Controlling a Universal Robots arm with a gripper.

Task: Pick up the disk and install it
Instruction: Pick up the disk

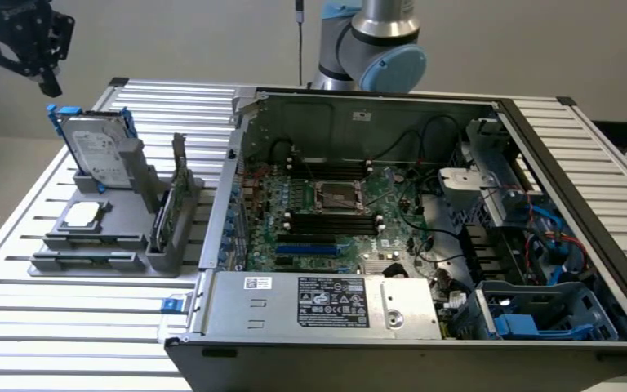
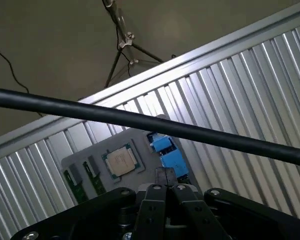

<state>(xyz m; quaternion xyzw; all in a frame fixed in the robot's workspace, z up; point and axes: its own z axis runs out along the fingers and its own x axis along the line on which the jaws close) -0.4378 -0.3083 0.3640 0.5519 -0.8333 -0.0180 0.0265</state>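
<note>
A: Checking on progress: is the gripper [image 1: 48, 82] carrying the disk [image 1: 98, 151] yet?

B: No. It is hanging above the disk and apart from it, over the exterior view's left end of the slatted table [image 1: 52, 343]. In the wrist view the jaws are looking pressed together with nothing between them. The disk is sitting in the grey holder [image 1: 85, 261] beside the open computer case [image 1: 346, 114], so I am judging that both pickup and installation are left to do.

A: How is it sitting?

B: It is standing on edge, with its long axis running nearly upright. Its top is leaning slightly toward the exterior view's left, its labelled face is looking toward the exterior camera, and the blue carrier [image 2: 165, 147] is pointing its top edge up at the gripper.
</note>
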